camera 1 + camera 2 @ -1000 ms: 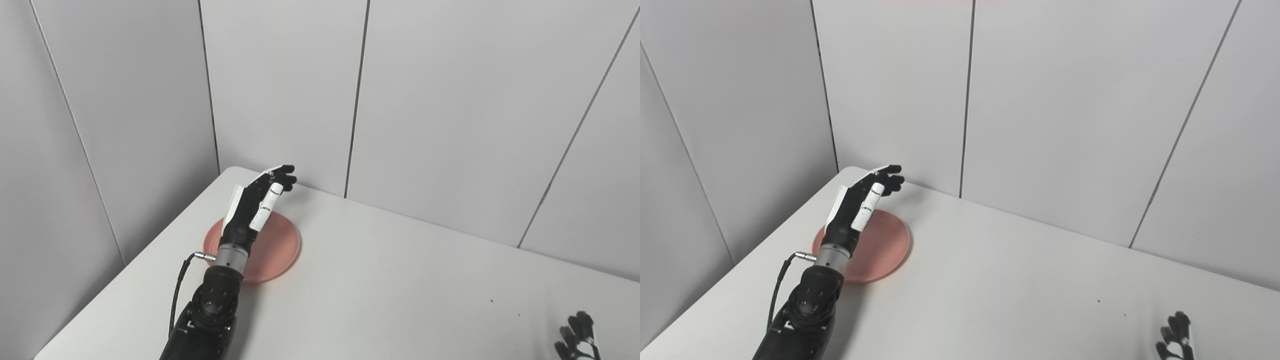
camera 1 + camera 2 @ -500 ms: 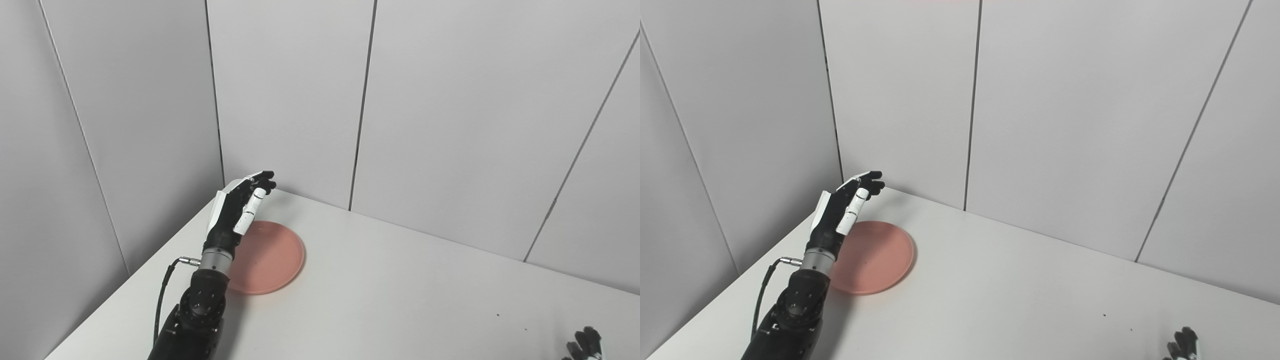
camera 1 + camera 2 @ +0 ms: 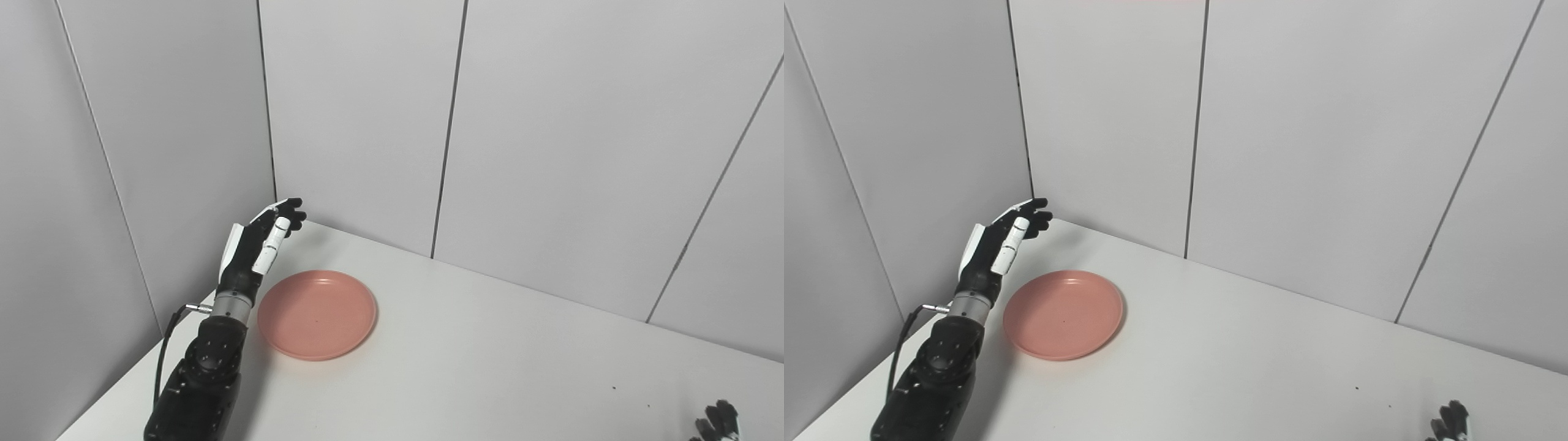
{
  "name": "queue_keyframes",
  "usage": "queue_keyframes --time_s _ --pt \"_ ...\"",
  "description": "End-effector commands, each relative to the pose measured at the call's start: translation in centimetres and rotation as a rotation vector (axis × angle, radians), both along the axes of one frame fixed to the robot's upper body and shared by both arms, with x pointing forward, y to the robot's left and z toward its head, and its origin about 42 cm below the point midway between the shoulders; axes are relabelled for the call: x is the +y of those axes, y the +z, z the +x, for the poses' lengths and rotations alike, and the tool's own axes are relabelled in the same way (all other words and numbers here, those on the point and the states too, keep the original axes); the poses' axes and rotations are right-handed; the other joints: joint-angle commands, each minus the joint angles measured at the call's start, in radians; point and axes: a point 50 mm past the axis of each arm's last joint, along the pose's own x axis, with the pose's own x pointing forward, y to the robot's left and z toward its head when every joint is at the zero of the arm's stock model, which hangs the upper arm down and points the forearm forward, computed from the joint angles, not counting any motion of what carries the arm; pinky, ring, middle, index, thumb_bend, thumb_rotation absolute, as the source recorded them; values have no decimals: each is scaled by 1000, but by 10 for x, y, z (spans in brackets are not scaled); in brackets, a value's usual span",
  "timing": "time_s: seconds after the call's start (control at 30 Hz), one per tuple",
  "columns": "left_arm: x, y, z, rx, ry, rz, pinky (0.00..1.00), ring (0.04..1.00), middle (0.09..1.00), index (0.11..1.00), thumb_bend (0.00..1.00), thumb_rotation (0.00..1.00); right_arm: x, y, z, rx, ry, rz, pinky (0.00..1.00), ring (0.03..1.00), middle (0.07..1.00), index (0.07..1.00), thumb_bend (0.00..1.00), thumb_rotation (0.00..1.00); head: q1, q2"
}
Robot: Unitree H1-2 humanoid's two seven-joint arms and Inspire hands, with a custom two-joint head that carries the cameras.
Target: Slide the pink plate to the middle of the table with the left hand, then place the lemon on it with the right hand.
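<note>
Your left hand [image 3: 257, 248] hovers empty with fingers loosely spread, raised near the table's [image 3: 490, 367] far-left corner. The pink plate [image 3: 316, 313] lies just right of its wrist, untouched. You see only the right hand's [image 3: 715, 422] fingertips at the bottom edge; its grasp can't be told.

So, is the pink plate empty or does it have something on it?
Empty. The pink plate shows only its bare inside; no lemon is in view. The left hand is beside it.

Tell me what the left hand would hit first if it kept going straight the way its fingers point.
Probably the wall panel at the table's far left corner. The left hand points up and away, beside the pink plate, though depth is unclear.
</note>
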Motion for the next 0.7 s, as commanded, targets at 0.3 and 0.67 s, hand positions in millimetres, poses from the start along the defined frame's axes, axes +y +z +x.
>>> queue_keyframes --time_s 0.3,0.67 --pt "28 1 4 12 25 -31 808 761 746 762 620 1000 0 18 1 -72 10 -9 1000 1000 1000 1000 306 1000 -2 10" --pt "27 -20 8 30 15 -82 818 784 772 779 619 1000 -2 18 -1 -70 8 -12 1000 1000 1000 1000 337 1000 4 18"
